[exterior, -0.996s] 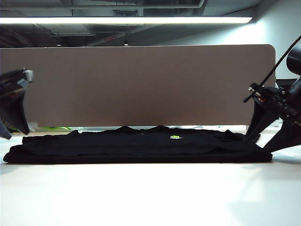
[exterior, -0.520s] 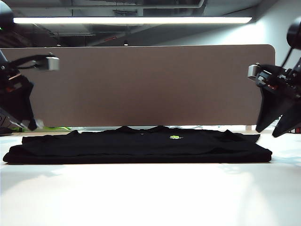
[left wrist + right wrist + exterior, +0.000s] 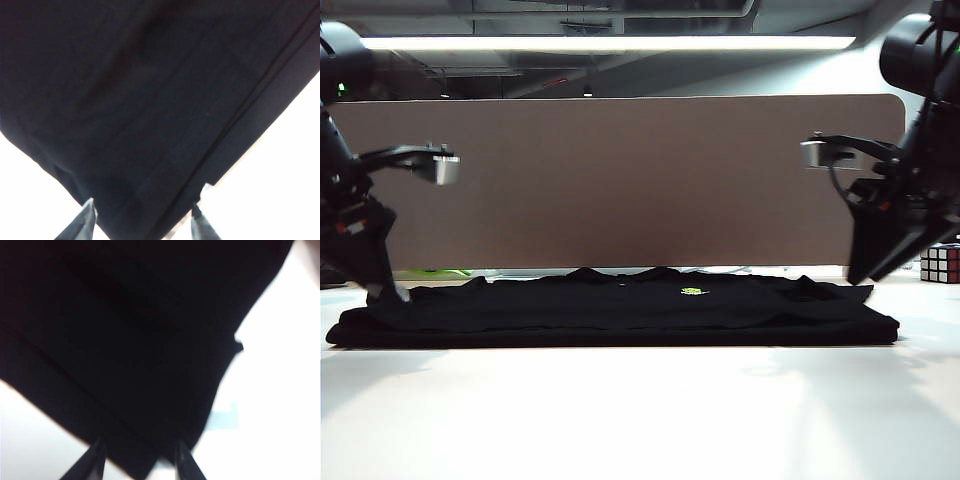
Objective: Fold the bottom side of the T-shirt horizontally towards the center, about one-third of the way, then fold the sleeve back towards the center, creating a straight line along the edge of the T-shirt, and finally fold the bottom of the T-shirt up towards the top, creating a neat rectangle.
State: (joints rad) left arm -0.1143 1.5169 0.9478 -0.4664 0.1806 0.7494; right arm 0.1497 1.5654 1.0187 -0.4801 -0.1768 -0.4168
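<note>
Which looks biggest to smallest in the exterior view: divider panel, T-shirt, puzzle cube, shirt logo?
1. Tan divider panel
2. T-shirt, seen edge-on, so it looks thinner than it is
3. Puzzle cube, partly cut off at the frame edge
4. Neon logo

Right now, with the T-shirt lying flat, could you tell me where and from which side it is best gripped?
Probably at its two outer ends, from above. The T-shirt lies as a flat, layered strip; the open left gripper and open right gripper each hang over an end, fingertips straddling a corner edge where a jaw could likely slip under.
</note>
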